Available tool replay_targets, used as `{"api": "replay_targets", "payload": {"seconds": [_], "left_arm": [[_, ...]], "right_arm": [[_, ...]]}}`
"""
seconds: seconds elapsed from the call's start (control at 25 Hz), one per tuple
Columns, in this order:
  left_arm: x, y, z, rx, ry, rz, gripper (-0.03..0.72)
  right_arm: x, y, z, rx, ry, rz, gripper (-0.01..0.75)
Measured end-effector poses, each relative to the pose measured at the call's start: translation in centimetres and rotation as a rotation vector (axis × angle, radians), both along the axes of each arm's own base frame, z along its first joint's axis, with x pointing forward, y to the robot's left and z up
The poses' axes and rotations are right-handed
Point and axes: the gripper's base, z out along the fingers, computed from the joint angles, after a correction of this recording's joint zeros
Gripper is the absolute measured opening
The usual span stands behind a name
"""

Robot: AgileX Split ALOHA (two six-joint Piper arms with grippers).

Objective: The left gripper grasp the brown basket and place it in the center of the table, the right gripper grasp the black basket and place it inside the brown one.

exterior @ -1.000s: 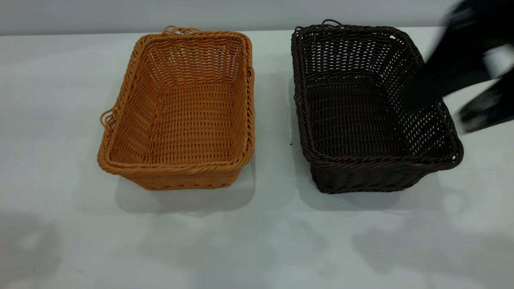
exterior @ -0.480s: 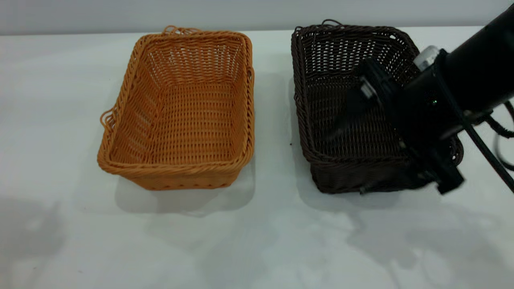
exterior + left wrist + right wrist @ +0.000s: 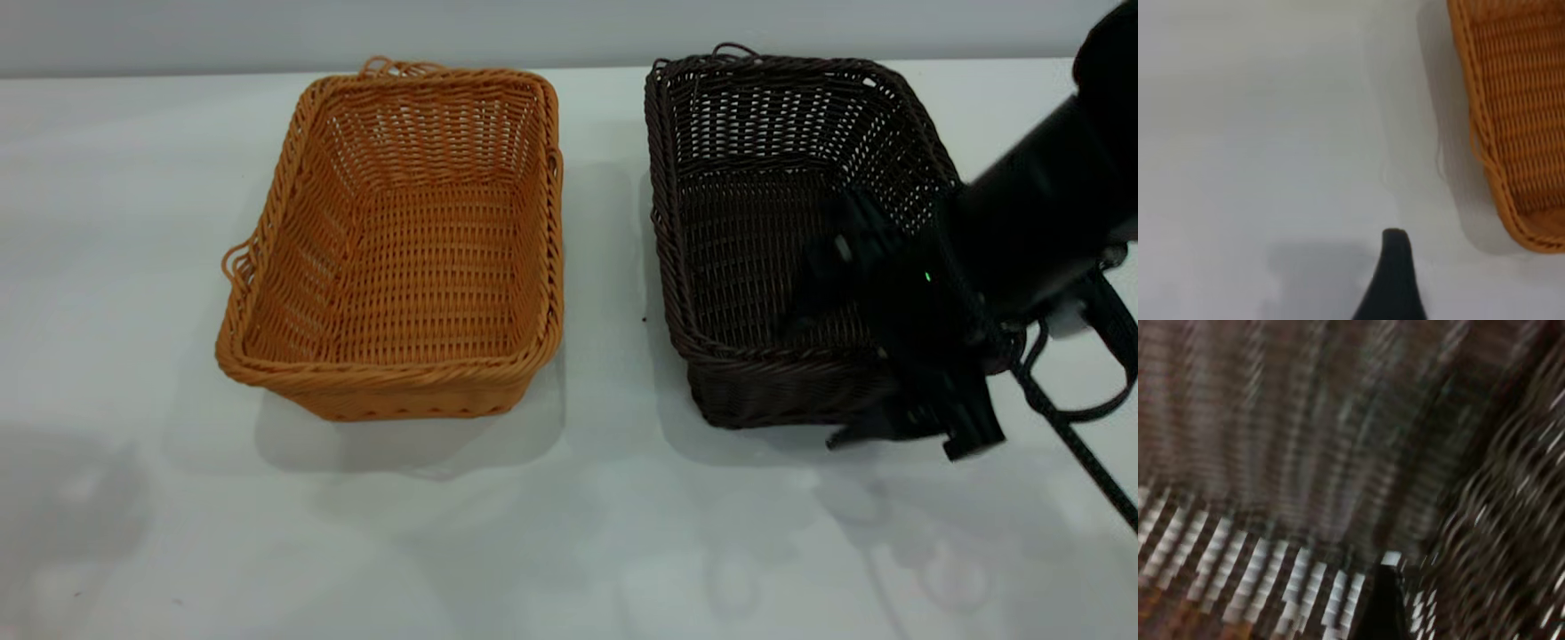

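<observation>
Black basket (image 3: 782,240) sits on the table (image 3: 569,533), its near right corner straddled by your right gripper (image 3: 867,356): one finger inside, one outside, spread and unclenched. Seat the rim deep between them before clamping. Your left gripper (image 3: 1395,267) waits beside the brown basket (image 3: 400,240); its fingers' state I cannot tell. No writing shows.

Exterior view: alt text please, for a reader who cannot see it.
The right gripper reaches into the black basket at its near right corner. The brown basket sits beside it, apart, on the white table; both baskets are empty.
</observation>
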Motion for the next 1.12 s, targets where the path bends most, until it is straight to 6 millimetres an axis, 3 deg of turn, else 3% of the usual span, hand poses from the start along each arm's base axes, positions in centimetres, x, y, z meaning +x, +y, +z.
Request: {"api": "replay_targets", "payload": {"seconds": [0.28, 0.72, 0.96, 1.12], "left_arm": [[5.1, -0.4, -2.1, -0.058, 0.159, 0.014, 0.573], [16.1, -5.5, -11.1, -0.073, 0.311, -0.046, 0.573], [18.4, -7.2, -16.9, -0.072, 0.406, -0.038, 0.573], [18.7, -7.4, -19.4, -0.069, 0.429, -0.021, 0.572]], "right_arm": [[-0.3, -0.4, -1.1, -0.031, 0.044, -0.052, 0.594], [-0.3, -0.6, -1.2, -0.053, 0.043, -0.061, 0.594], [-0.3, -0.6, -1.2, -0.056, 0.040, -0.050, 0.593], [-0.3, -0.6, -1.2, -0.058, 0.037, -0.040, 0.587]]}}
